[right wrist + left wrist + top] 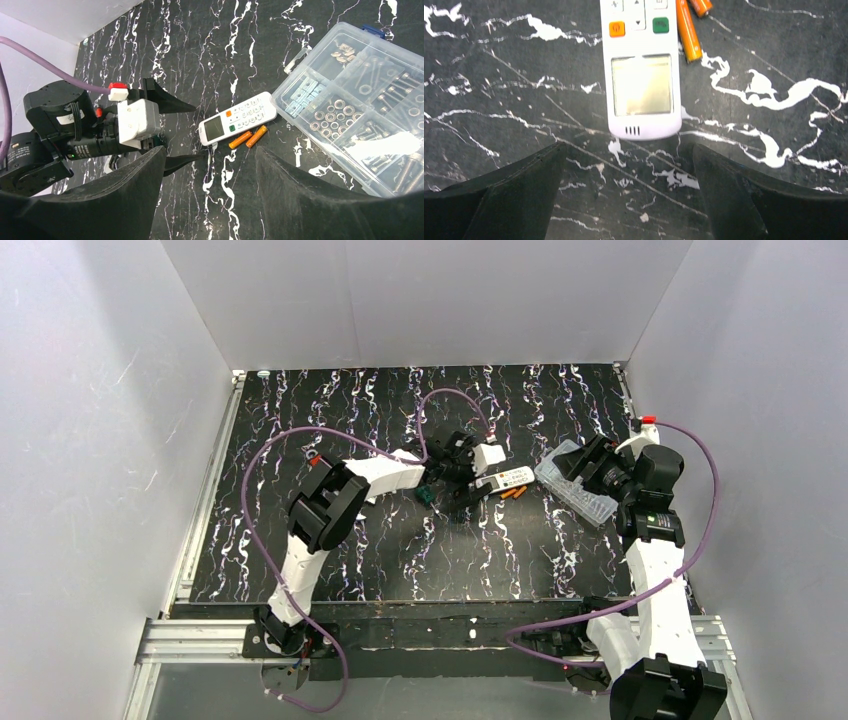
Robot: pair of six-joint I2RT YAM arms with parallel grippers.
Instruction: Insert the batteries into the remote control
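The white remote control (pixel 505 479) lies face up on the black marbled table, display and buttons showing (pixel 642 75) (pixel 236 117). Two orange batteries (pixel 513 494) lie side by side just beside it (pixel 687 30) (pixel 248 137). My left gripper (pixel 468 480) is open and empty, low over the table just short of the remote's display end (pixel 626 150). My right gripper (pixel 580 462) is open and empty, held above the table to the right, looking down at the remote and batteries (pixel 207 155).
A clear plastic box (pixel 585 492) of screws, nuts and washers (pixel 360 100) sits right of the remote under the right wrist. A dark green object (pixel 427 496) lies by the left wrist. White walls enclose the table on three sides.
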